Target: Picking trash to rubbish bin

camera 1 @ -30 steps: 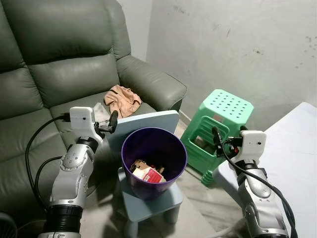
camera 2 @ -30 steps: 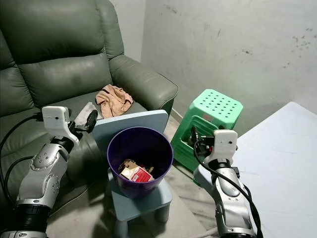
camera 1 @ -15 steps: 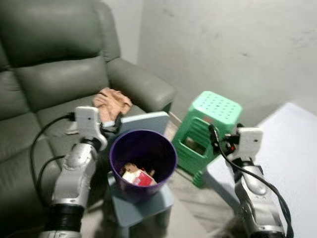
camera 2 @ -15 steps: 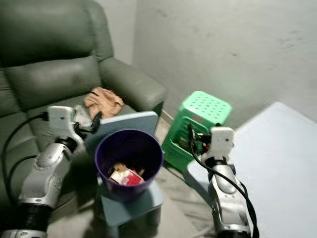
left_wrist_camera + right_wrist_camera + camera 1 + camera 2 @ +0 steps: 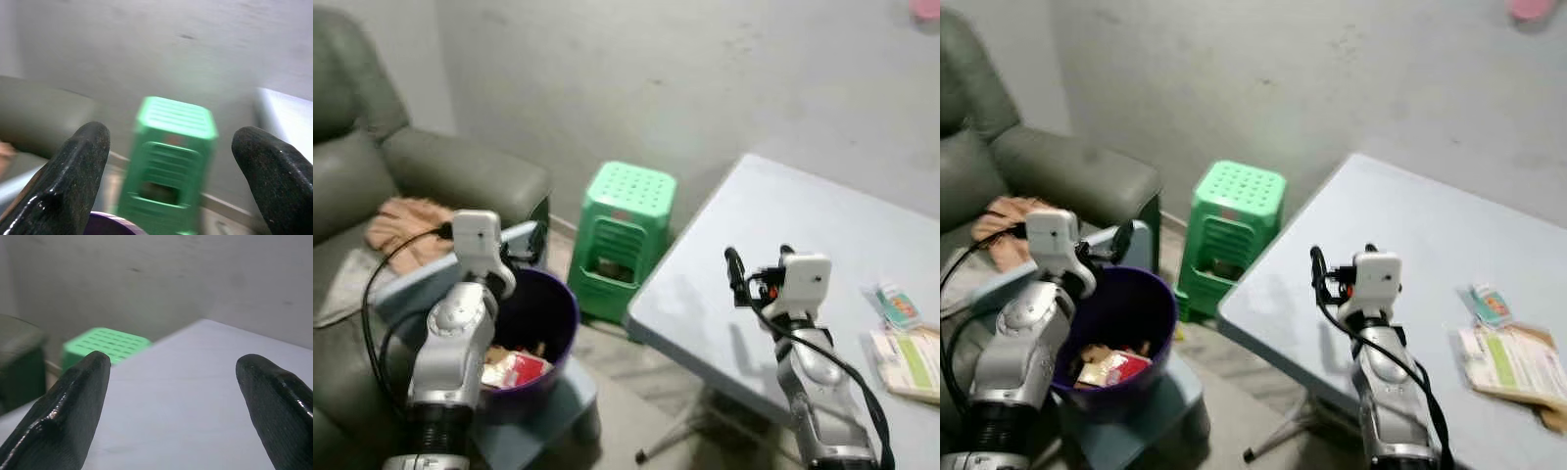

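Note:
The purple rubbish bin (image 5: 546,311) stands on a small blue stool (image 5: 553,403) at the lower left, with a red-and-white packet and other trash (image 5: 514,370) inside. My left gripper (image 5: 536,243) hovers over the bin's far rim, open, with nothing between its fingers (image 5: 80,171). My right gripper (image 5: 759,262) is raised over the grey table (image 5: 773,215), open and empty as well. On the table's right end lie a small green-and-white packet (image 5: 898,305) and a flat printed paper pack (image 5: 913,360).
A green plastic stool (image 5: 625,230) stands between the bin and the table, against the grey wall. The green sofa (image 5: 460,171) is at the left, with a peach cloth (image 5: 403,220) on its seat. The table's near corner (image 5: 636,318) juts toward the bin.
The whole view has swung to the right: the sofa has slid off to the left and the table with its packets has come in. Both arms stay raised with open grippers.

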### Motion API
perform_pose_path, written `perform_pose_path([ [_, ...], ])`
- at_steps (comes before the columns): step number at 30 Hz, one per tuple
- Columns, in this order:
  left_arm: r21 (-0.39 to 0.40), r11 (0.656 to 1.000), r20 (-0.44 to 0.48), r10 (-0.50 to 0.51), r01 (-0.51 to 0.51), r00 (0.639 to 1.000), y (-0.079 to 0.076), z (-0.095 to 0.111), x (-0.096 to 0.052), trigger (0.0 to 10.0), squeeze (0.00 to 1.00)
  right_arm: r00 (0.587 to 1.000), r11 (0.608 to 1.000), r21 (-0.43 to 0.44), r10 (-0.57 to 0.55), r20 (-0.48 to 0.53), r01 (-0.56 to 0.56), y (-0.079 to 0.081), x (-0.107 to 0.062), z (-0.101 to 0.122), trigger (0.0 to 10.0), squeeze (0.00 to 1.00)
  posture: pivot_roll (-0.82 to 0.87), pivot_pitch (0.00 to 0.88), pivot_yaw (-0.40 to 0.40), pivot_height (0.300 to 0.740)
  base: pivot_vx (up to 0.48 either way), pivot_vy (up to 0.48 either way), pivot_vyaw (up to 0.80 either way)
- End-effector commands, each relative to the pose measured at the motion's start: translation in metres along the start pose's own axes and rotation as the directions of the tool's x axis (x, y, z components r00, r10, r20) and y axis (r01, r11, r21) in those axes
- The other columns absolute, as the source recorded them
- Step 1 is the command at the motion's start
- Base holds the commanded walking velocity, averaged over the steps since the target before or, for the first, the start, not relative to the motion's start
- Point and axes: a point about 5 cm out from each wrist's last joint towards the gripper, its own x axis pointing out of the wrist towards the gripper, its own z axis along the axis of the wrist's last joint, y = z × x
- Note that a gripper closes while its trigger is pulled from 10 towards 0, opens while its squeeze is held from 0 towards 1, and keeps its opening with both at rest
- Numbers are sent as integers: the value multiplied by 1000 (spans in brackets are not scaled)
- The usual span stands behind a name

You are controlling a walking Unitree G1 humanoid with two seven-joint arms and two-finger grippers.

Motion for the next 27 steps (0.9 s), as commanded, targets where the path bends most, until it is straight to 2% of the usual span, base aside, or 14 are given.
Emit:
perform_pose_path([
  [1,18,1000,2,2,-2,1000,1,3,1,10000,0,1000,1000,5,-10,7,10,0,2,3,10000,0,-4,0,-99,740,0,0,-788],
  [17,25,1000,2,20,-20,1000,1,4,2,10000,0,1000,1000,14,-21,5,21,1,4,3,10000,0,1,0,-96,740,0,0,-787],
  [24,56,998,-10,30,-29,1000,-6,1,3,10000,0,999,999,22,-32,9,31,7,5,3,10000,0,-9,0,-68,740,0,0,-788],
  [27,64,998,-17,28,-27,999,-8,1,5,10000,0,999,997,71,-45,21,44,8,2,2,10000,0,-28,0,-43,740,0,0,-521],
])
